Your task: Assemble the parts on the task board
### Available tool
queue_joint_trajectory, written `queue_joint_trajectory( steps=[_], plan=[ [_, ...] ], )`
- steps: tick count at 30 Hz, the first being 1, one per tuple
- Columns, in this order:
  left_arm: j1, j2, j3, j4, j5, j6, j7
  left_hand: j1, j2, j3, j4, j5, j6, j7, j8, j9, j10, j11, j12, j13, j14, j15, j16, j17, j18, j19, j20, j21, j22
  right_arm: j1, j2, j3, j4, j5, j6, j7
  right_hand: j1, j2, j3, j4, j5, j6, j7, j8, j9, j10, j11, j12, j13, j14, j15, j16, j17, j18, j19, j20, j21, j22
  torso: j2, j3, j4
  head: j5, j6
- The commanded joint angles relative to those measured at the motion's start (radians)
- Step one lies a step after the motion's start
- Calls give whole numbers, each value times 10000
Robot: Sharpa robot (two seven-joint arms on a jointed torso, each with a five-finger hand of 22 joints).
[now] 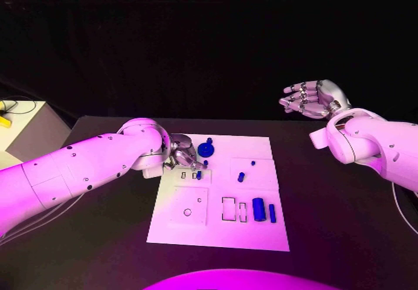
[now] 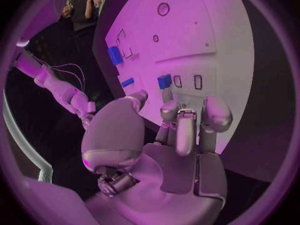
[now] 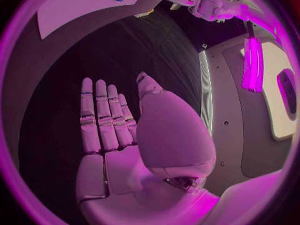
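The white task board [image 1: 218, 199] lies mid-table. My left hand [image 1: 185, 154] hovers over its far left part, fingers pointing down beside a small blue part [image 1: 199, 174] that stands by two narrow slots; in the left wrist view the left hand [image 2: 181, 130] has its fingertips just short of that small blue part [image 2: 164, 81] and nothing between them. A round blue gear-like part [image 1: 206, 148] lies just right of the hand. A blue cylinder [image 1: 258, 209] and a thin blue bar [image 1: 272, 212] lie at the near right. My right hand [image 1: 311, 98] is raised off the board, flat and empty [image 3: 119, 130].
Two small blue parts [image 1: 241, 177] [image 1: 252, 162] sit in the board's middle right. A pale box [image 1: 26, 130] stands off the table's far left corner. The black table [image 1: 339, 217] stretches bare to the right of the board.
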Motion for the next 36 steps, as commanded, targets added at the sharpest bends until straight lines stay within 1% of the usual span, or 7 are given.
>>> queue_joint_trajectory(
  steps=[1,13,16,20,23,29,36],
  plan=[
    [36,85,-27,-62,-200,444,-98,-103,28,-66,-10,0,-79,14,52,10,-98,-2,-54,-18,571,-63,-28,1333,-93,5,-12,-60,-15,3,47,7,-54,189,184,252,91,-46,63,-7,54,113,338,-37,-8,40,25,-102,-130,-20,80,-115,-119,124,-128,11,-36,-138,26,-15,-7,13,-33],
    [48,328,-195,-383,-137,612,-111,-108,84,-76,-23,16,-139,23,34,51,-191,5,-108,-122,557,-57,-42,1307,-86,-21,-7,-84,-59,3,125,7,-145,177,189,208,101,-46,83,-14,119,208,357,-73,-16,75,45,-287,-351,19,97,-234,-337,130,-142,33,-18,-356,34,-19,-12,-2,-146],
    [48,357,-229,-445,-128,650,-113,-90,87,-82,-29,17,-171,29,23,68,-233,12,-132,-164,549,-53,-49,1294,-82,-37,-4,-97,-84,2,133,7,-147,172,180,197,108,-53,84,-20,121,210,360,-79,-18,82,47,-300,-367,22,99,-242,-354,130,-142,35,-18,-372,50,-19,-27,-1,-148],
    [47,402,-265,-496,-114,689,-118,-70,88,-88,-32,19,-200,36,13,86,-271,19,-153,-199,543,-48,-54,1285,-80,-48,-1,-107,-100,1,139,6,-140,159,170,160,117,-58,87,-27,125,214,366,-87,-21,96,50,-318,-390,29,101,-255,-381,130,-140,36,-17,-397,51,-28,-45,-7,-193],
    [46,420,-285,-512,-106,702,-121,-43,101,-85,-36,21,-218,41,9,103,-297,23,-166,-223,541,-44,-55,1284,-78,-57,3,-115,-111,1,144,6,-119,138,162,133,132,-68,91,-38,125,211,377,-102,-26,108,57,-341,-417,34,105,-270,-411,129,-138,39,-16,-425,64,-27,-62,-13,-164],
    [43,445,-300,-530,-64,673,-120,23,134,-72,-42,25,-246,50,5,139,-335,31,-182,-247,529,-35,-66,1264,-71,-85,11,-138,-154,-2,173,6,-115,108,165,82,149,-75,99,-49,118,205,387,-125,-35,118,66,-380,-460,33,114,-299,-461,127,-144,45,-18,-472,81,-38,-108,-13,-194],
    [41,458,-306,-502,94,603,-110,336,272,41,-59,33,-294,63,-1,269,-368,44,-176,-234,523,-18,-66,1272,-66,-108,39,-158,-174,-5,181,5,-134,76,157,29,150,-74,101,-50,116,205,391,-130,-36,120,69,-387,-468,33,116,-305,-472,126,-146,46,-19,-482,78,-44,-77,-22,-189]
  ],
)
